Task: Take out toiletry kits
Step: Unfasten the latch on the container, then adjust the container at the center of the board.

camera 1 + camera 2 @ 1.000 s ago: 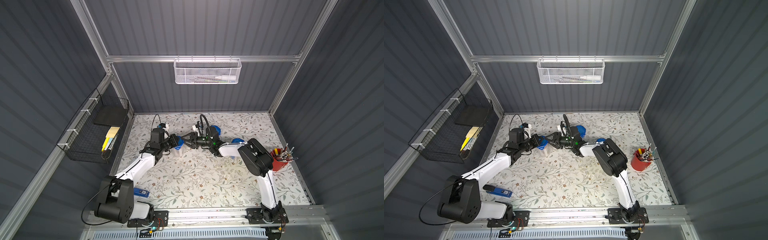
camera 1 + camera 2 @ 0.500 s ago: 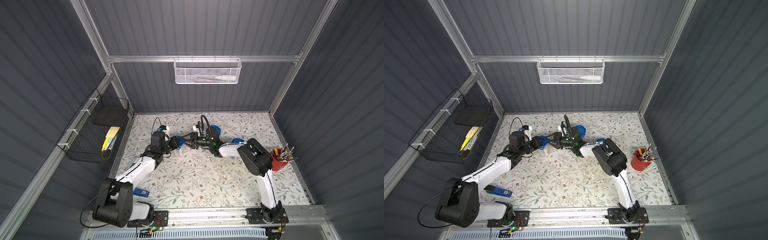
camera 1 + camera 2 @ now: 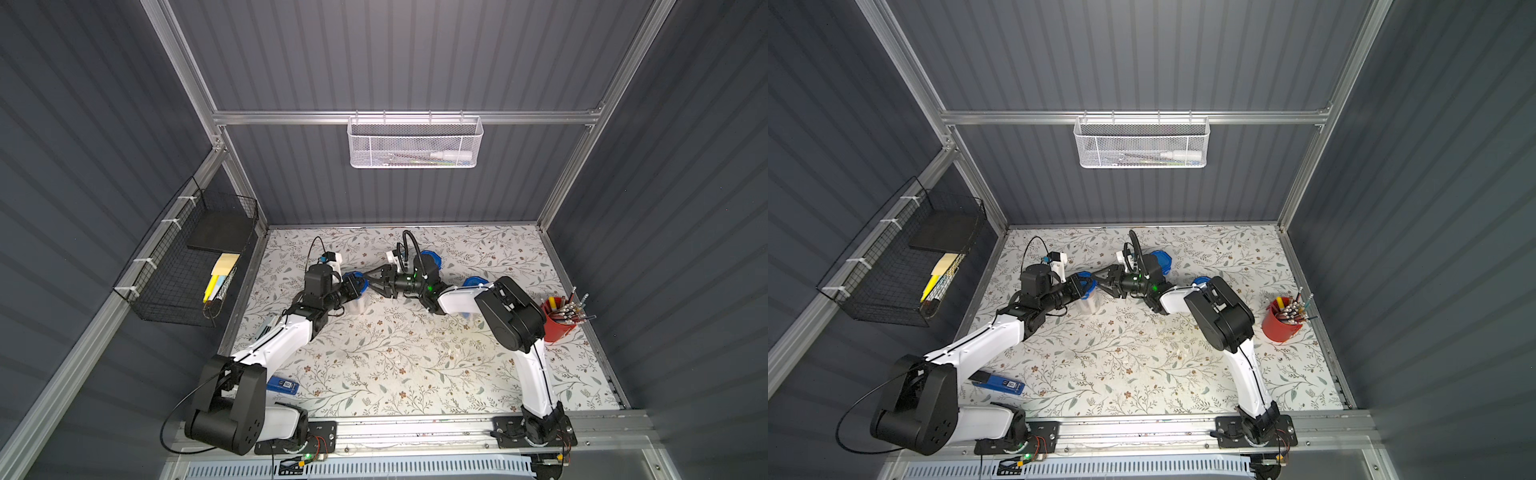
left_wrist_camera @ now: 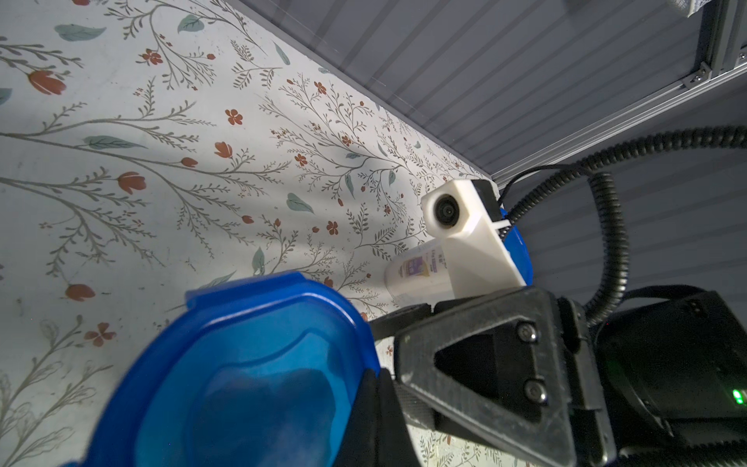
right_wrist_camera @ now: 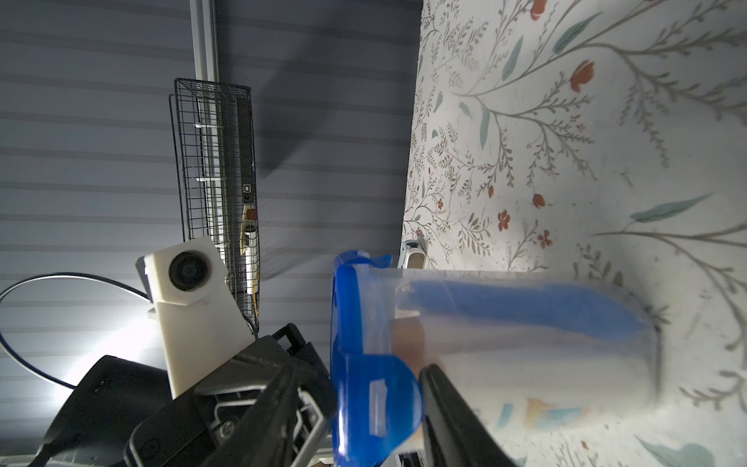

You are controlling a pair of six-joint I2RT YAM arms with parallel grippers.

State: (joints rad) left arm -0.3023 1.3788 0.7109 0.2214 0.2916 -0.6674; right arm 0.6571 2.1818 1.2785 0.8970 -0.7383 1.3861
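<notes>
Toiletry kit: not taken out; it sits inside the clear jar [image 5: 525,356], under the closed lid
Kit parts seen: through the jar wall the right wrist view shows a blue toothbrush [image 5: 525,303] and a tan cap [image 5: 408,335]; the coloured print lower on the wall is too blurred to name
Clear jar: it stands upright on the worktop [image 3: 415,365], toward the back and a little to the left, between the two pincers in both top views
Blue lid [image 3: 358,282]: on the jar, with its clip flap [image 5: 380,400] turned to the right arm
Left pincer [image 3: 352,287]: closed, its tips at the lid edge on the side next to the right pincer; I cannot tell if it pinches that edge
Right pincer [image 3: 370,282]: jaws about half apart, one on each side of the clip flap; I cannot tell if they press on it
Second jar [image 3: 432,262]: just behind the right wrist, blue lid on; in the left wrist view a white bottle [image 4: 412,271] with a purple label shows under that lid
Third jar [image 3: 471,282]: mostly hidden by the right arm, only a part of its blue lid shows
Red cup [image 3: 557,322]: holds pens, near the right edge of the worktop, well apart from the jars
Blue flat thing [image 3: 282,385]: it lies on the worktop near the base of the left arm
</notes>
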